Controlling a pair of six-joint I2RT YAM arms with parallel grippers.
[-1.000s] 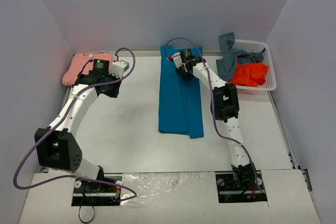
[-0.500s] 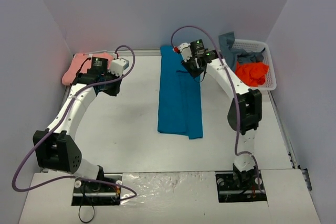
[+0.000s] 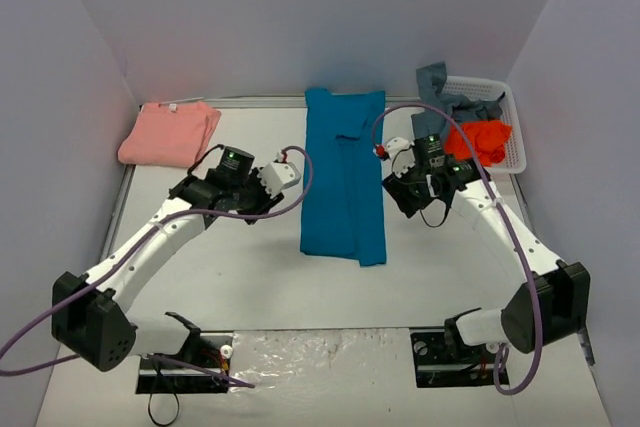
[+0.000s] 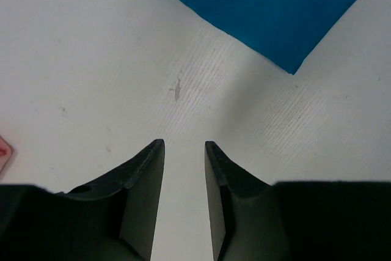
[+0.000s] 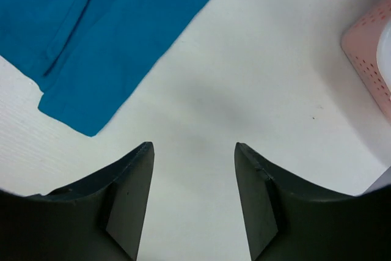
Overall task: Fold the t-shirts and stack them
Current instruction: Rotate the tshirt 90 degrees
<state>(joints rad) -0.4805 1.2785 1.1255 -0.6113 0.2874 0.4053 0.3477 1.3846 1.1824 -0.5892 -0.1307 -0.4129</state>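
2 pincers: both mine, both hanging over the white table (image 3: 230,267), neither carrying a thing
Left pincer (image 4: 183,145): let go, fingers (image 4: 143,178) a narrow slit apart with only bare tabletop between them; a corner of the teal-blue t-shirt (image 4: 275,4) pokes in just ahead on my wrist cam
Right pincer (image 5: 193,146): released too, a wide gap with nothing but table in it, sitting just off the teal-blue t-shirt's right edge
Teal-blue t-shirt, from above: flat mid-table between my 2 arms, folded lengthwise into 1 long strip running near to far
Salmon-pink t-shirt (image 3: 168,134): folded in the far left corner, well apart from the teal-blue one
Basket (image 3: 515,147): white lattice, far right by the wall
Orange t-shirt (image 3: 478,139): crumpled inside the basket
Grey-blue t-shirt (image 3: 440,107): bunched up, spilling over the basket's far left rim
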